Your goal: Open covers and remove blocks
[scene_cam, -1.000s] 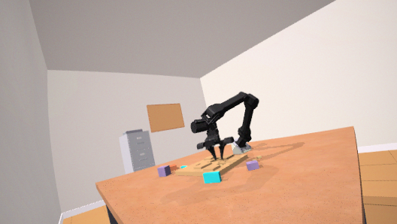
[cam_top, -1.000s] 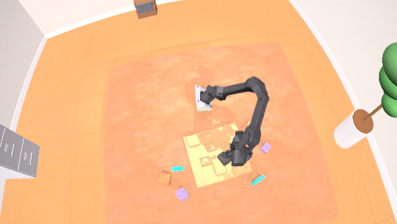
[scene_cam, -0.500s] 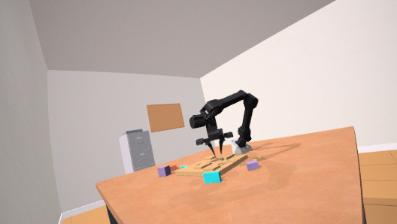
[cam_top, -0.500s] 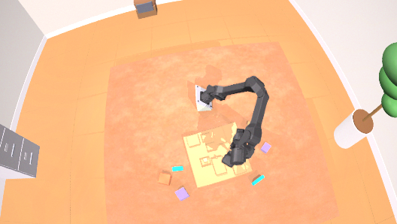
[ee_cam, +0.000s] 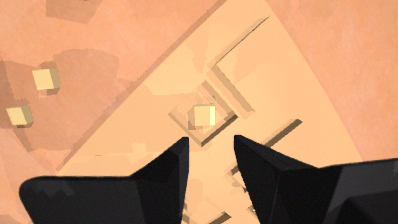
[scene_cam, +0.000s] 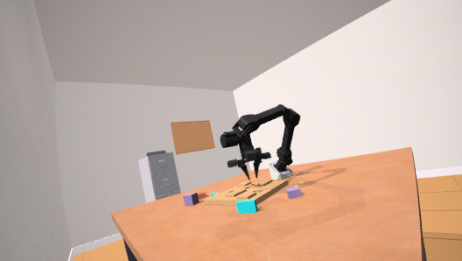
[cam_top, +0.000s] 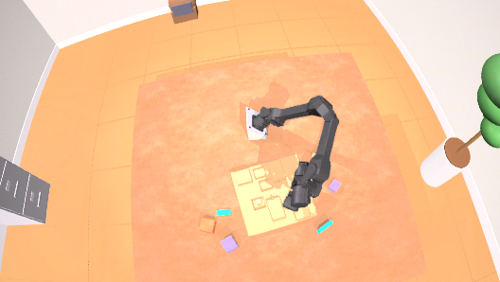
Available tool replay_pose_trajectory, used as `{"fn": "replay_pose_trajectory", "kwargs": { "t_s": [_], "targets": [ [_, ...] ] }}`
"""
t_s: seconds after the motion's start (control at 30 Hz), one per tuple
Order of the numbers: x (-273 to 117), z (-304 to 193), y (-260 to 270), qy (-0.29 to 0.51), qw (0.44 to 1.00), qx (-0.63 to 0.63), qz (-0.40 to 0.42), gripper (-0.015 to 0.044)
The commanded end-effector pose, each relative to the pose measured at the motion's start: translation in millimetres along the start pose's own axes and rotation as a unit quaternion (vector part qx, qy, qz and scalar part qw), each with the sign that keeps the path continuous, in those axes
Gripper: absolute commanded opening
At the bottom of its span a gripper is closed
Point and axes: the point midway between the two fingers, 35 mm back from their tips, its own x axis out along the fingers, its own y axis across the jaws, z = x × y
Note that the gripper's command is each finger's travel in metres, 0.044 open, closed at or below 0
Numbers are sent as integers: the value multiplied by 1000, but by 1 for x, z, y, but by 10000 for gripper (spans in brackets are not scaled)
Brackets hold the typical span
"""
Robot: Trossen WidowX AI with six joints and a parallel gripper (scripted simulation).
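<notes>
Hand: the black hand points down above the board, its fingers parted partway, with nothing between them
Arm: the black arm reaches from its white base in a high bend over the board
Board: the pale wooden puzzle board lies flat on the surface
Block by the fingertips: a small yellow block sits inside a square well, just past the fingertips in the wrist view, touching neither finger
Other well: the top view shows a small pale block in a square recess; whether it is the same one as in the wrist view, I cannot tell
Panel: a rectangular raised panel lies on the board beside that recess; how far it is open, I cannot tell
Yellow, off the board: two small yellow cubes rest on the surface, apart from each other
Purple: one purple block rests on one side of the board, another purple block off the opposite side
Cyan: one cyan block rests near a board corner, the other cyan block across the board from it
Orange: an orange block rests near the second cyan and second purple ones, clear of the board
</notes>
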Motion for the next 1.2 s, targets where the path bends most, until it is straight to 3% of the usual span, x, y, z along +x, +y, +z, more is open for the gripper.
{"fn": "replay_pose_trajectory", "kwargs": {
  "t_s": [0.0,0.37,1.17],
  "targets": [
    [8,-1,1,3,1000,2,2,144],
    [31,-1,2,2,1000,2,2,144],
    [32,-2,1,2,1000,2,2,144]
  ]
}}
